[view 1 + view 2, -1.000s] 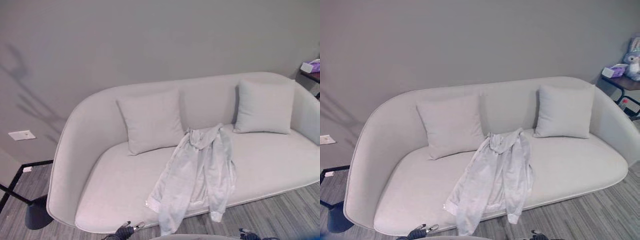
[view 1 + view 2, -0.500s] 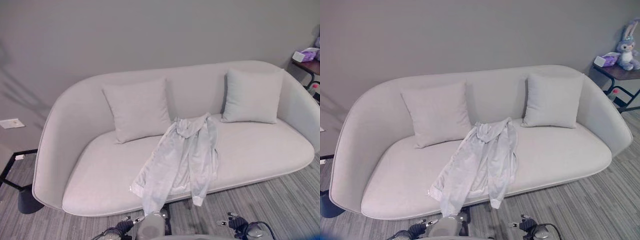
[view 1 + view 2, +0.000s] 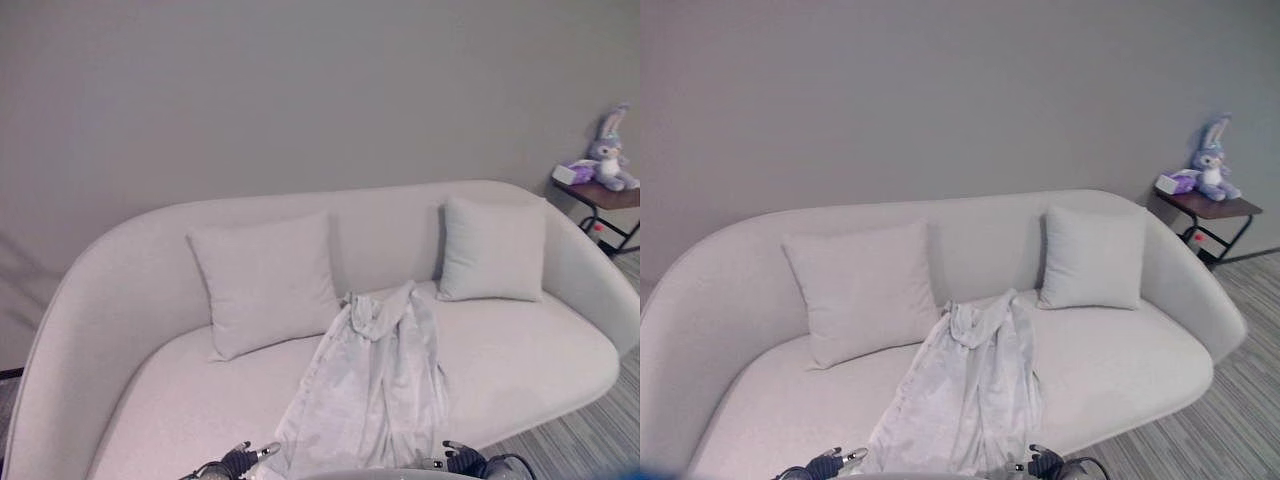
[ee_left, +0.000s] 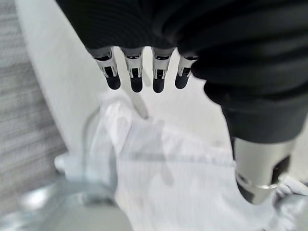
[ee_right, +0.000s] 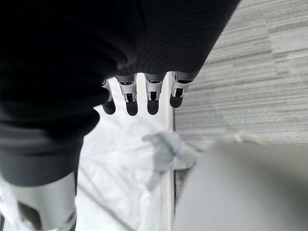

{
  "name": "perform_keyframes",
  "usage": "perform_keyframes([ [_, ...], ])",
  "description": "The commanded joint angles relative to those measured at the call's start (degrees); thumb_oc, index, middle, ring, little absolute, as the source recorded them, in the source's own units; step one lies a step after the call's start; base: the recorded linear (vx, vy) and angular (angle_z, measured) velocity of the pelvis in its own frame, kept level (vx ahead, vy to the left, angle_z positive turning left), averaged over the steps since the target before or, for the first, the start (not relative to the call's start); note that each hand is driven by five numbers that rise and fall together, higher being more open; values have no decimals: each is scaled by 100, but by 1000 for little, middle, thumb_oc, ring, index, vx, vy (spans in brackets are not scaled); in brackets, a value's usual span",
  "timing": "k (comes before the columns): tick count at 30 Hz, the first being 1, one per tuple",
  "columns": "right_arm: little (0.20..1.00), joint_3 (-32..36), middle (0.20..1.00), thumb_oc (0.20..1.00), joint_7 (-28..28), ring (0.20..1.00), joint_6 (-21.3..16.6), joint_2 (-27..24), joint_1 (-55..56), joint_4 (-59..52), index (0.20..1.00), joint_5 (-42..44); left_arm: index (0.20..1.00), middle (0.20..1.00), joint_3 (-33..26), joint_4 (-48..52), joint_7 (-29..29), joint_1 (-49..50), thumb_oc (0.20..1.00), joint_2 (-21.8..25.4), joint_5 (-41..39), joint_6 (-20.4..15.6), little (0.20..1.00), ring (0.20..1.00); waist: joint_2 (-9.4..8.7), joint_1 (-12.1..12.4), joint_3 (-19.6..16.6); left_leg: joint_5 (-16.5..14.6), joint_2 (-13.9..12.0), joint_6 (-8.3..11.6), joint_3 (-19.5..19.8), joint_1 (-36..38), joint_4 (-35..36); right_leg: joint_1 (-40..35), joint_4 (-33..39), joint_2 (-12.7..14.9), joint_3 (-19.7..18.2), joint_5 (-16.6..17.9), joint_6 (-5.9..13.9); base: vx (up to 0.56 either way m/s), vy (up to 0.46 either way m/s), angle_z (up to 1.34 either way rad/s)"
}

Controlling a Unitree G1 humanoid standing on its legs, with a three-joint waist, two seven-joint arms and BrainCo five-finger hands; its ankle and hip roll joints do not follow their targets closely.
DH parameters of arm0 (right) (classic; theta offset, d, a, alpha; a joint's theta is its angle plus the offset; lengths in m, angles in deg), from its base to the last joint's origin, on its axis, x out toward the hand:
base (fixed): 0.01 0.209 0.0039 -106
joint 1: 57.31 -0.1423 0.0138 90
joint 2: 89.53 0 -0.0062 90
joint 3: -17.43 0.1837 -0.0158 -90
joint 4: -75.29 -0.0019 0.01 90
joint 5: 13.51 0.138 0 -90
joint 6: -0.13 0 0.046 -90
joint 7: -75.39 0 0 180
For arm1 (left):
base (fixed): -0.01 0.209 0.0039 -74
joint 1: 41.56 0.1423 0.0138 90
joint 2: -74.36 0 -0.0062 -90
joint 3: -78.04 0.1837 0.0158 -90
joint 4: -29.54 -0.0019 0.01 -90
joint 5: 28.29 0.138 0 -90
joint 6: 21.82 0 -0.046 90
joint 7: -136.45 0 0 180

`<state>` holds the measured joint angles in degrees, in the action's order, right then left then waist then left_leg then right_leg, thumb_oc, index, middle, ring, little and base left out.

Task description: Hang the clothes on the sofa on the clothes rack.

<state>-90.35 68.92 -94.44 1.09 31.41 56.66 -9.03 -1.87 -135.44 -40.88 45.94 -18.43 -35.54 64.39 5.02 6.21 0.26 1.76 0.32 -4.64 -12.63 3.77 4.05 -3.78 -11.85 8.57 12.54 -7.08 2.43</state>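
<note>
A pale grey jacket [image 3: 368,390] lies crumpled over the seat of the light grey sofa [image 3: 120,300], its hem hanging over the front edge. My left hand [image 3: 232,465] shows at the bottom edge of the left eye view, left of the jacket's hem. My right hand [image 3: 460,460] sits there too, right of the hem. In the left wrist view the left hand's fingers [image 4: 136,77] are straight and open above the jacket [image 4: 168,183], holding nothing. In the right wrist view the right hand's fingers [image 5: 151,98] are also straight, over the cloth [image 5: 120,168].
Two grey cushions [image 3: 265,280] [image 3: 492,250] lean on the sofa back on either side of the jacket. A small dark side table [image 3: 605,195] with a plush rabbit [image 3: 608,150] and a purple box stands at the right. Striped grey floor [image 3: 590,440] lies in front.
The camera has moved nearer and tilted up, so the sofa sits lower and its front edge leaves the picture. The jacket lies as before. Both hands stay low.
</note>
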Motion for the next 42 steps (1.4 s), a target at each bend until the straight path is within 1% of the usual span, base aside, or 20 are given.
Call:
perform_keyframes([
  [1,1000,262,1000,1000,131,1000,-38,-110,-251,36,1000,6,1000,1000,-6,230,-36,-123,1000,71,157,-69,1000,1000,-129,8,371,32,-149,779,536,300,95,-172,1176,218,-320,1085,-218,95,-74,55],
  [2,1000,261,1000,1000,132,1000,-38,-110,-251,37,1000,6,1000,1000,-6,231,-37,-123,1000,71,157,-68,1000,1000,-129,-1,366,35,-150,779,547,294,95,-183,1203,215,-306,1101,-219,138,-171,83],
  [3,1000,286,1000,1000,173,1000,-34,-123,-220,154,1000,57,1000,1000,73,315,-73,-206,1000,111,72,-76,1000,1000,-130,-166,428,-46,-199,733,679,337,95,152,1670,201,-656,1175,-129,37,-162,107],
  [4,1000,329,1000,1000,185,1000,-56,-74,-188,242,1000,55,1000,1000,171,403,-66,-295,1000,88,51,-78,1000,1000,-208,-197,398,-41,-165,733,728,289,95,144,1685,225,-743,1100,-132,68,-238,117],
  [5,1000,399,1000,1000,206,1000,-48,-49,-115,261,1000,55,1000,1000,177,519,-78,-250,1000,94,11,-79,1000,1000,-257,-209,365,-58,-174,702,740,291,95,122,1685,235,-747,1169,-127,11,-201,98],
  [9,1000,541,1000,1000,217,1000,-91,-81,-5,274,1000,40,1000,1000,104,877,-76,-140,1000,-21,-55,-113,1000,1000,-278,-185,229,-83,-318,730,761,200,95,112,1685,236,-560,1093,-33,39,-189,68],
  [11,1000,612,1000,1000,238,1000,-98,-125,25,328,1000,13,1000,1000,72,1063,-110,-104,1000,-56,-62,-110,1000,1000,-262,-168,193,-29,-453,759,745,120,95,95,1685,149,-450,1089,-12,46,-251,3],
  [15,1000,720,1000,1000,264,1000,-115,-190,68,318,1000,15,1000,1000,106,1322,-139,-89,1000,-12,5,-82,1000,1000,-245,-195,182,29,-558,790,736,99,95,54,1685,57,-368,1057,8,35,-128,0],
  [18,1000,846,1000,1000,308,1000,-134,-285,101,338,1000,3,1000,1000,82,1780,-133,-49,1000,36,32,-29,1000,1000,-219,-229,182,56,-636,808,708,122,95,5,1685,-2,-304,1045,23,48,-108,-1],
  [20,1000,952,1000,1000,347,1000,-129,-382,132,274,1000,-33,1000,1000,48,2318,-104,37,1000,115,34,33,1000,1000,-202,-252,197,69,-684,809,682,160,95,-27,1685,-46,-280,1052,34,56,-81,-2],
  [21,1000,1072,1000,1000,384,1000,-121,-507,155,142,1000,-75,1000,1000,-12,2910,-100,148,1000,231,43,88,1000,1000,-198,-272,229,84,-728,809,667,182,95,-30,1685,-90,-286,1062,45,62,-92,-11],
  [25,1000,1523,1000,1000,451,1000,-72,-856,207,-555,1000,-103,1000,1000,-132,4183,-48,278,1000,529,47,189,1000,1000,-219,-345,331,77,-776,799,606,213,95,1,1685,-155,-291,1091,68,52,-71,-6],
  [30,1000,1794,1000,1000,455,1000,-31,-1127,179,-1345,1000,-29,1000,1000,-4,4754,-98,-178,1000,567,19,196,1000,1000,-265,-421,439,35,-789,818,558,169,95,78,1685,-191,-276,1101,91,25,-55,6],
  [31,1000,1809,1000,1000,463,1000,-13,-1255,101,-1676,1000,1,1000,1000,173,4934,-148,-581,1000,520,61,188,1000,1000,-304,-452,520,-10,-792,830,549,145,95,103,1685,-194,-260,1106,94,10,-51,4],
  [34,1000,1827,1000,1000,478,1000,0,-1320,86,-1996,1000,9,1000,1000,265,5034,-185,-753,1000,525,105,187,1000,1000,-320,-476,577,-32,-792,831,550,156,95,97,1685,-203,-266,1106,93,9,-46,0],
  [35,1000,1856,1000,1000,559,1000,-22,-1510,-39,-2380,1000,49,1000,1000,550,5012,-252,-1196,1000,589,230,168,1000,1000,-346,-528,686,-43,-791,835,547,159,95,101,1685,-221,-274,1117,95,15,-69,0],
  [37,1000,1625,1000,1000,672,1000,-40,-1747,-573,-2463,1000,98,1000,1000,988,4959,-376,-1894,1000,736,477,174,1000,1000,-348,-551,931,-45,-793,850,564,158,95,131,1685,-244,-257,1117,100,-7,-90,4],
  [39,1000,1528,1000,1000,695,1000,-34,-1810,-733,-2449,1000,84,1000,1000,1064,4948,-403,-2035,1000,750,501,186,1000,1000,-343,-547,1018,-47,-797,851,575,158,95,141,1685,-249,-259,1109,98,-18,-48,5],
  [40,1000,1462,1000,1000,717,1000,9,-1918,-878,-2745,1000,35,1000,1000,1131,4943,-428,-2152,1000,812,522,194,1000,1000,-338,-554,1129,-46,-805,853,576,146,95,171,1685,-260,-263,1103,98,-59,-63,2],
  [42,1000,1202,1000,1000,901,1000,12,-2108,-1619,-2460,1000,87,1000,1000,1558,4693,-464,-2739,1000,849,593,213,1000,1000,-267,-539,1504,7,-825,873,614,65,95,256,1685,-265,-245,1101,94,-112,-80,-1],
])
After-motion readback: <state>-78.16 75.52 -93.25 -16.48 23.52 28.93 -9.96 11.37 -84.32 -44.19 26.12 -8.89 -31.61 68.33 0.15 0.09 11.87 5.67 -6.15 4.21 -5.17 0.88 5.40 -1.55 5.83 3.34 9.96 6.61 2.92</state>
